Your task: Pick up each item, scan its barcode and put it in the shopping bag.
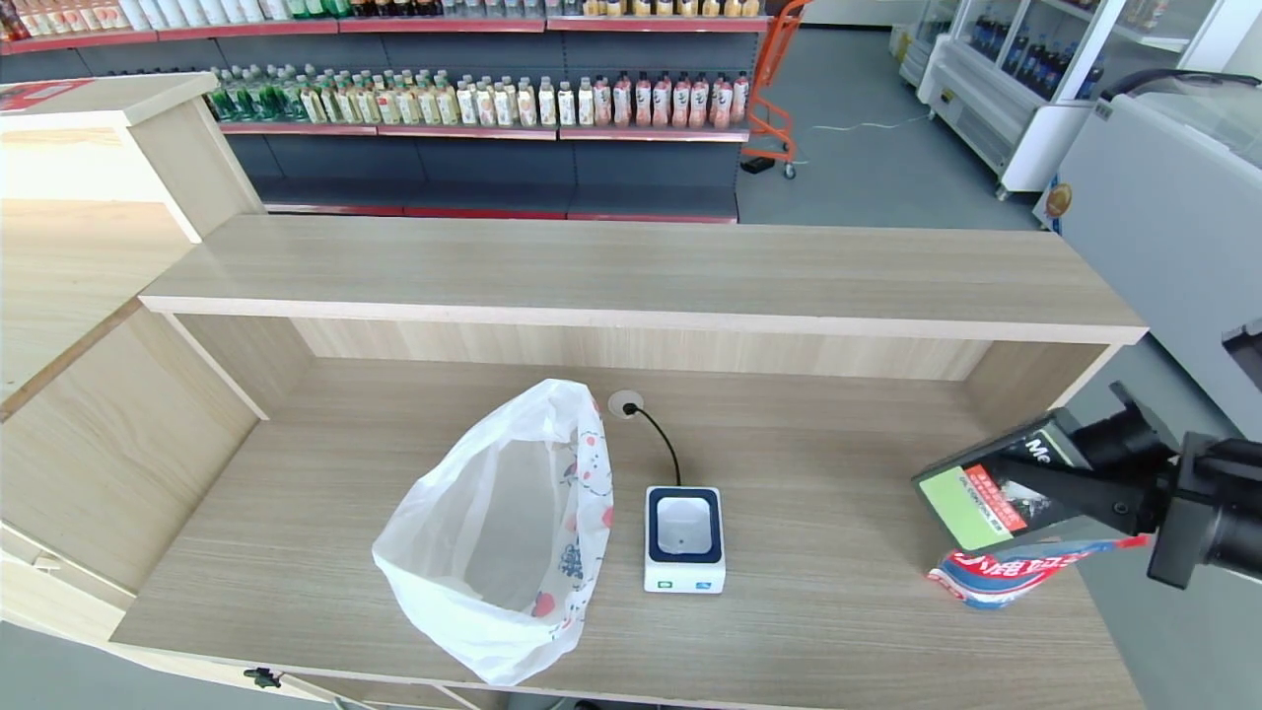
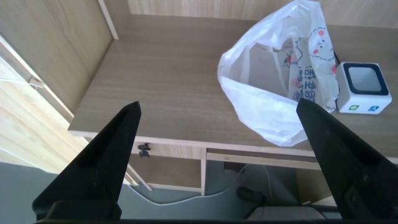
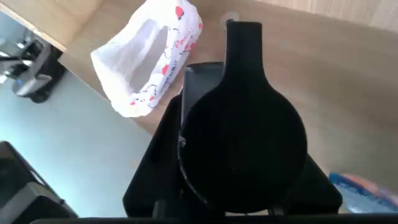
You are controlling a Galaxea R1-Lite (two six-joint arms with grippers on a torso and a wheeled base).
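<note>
Dark with a green-and-red label, the box [image 1: 971,505] is clamped in our right tool [image 1: 1035,488] at the head view's right edge, above a blue-and-red packet [image 1: 996,575]. We judge it is lifted for the scanner [image 1: 684,538] at centre, beside the gaping shopping bag [image 1: 493,532]. Our left tool [image 2: 219,112] stands wide apart.

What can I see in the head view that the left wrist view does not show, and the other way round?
Head view adds: the right claw shut on a dark box with a green label, a blue and red packet at the counter's right edge, and shelves of bottles. Left wrist view adds: the left claw, open. Both: the white shopping bag, standing open, and the scanner beside it.
</note>
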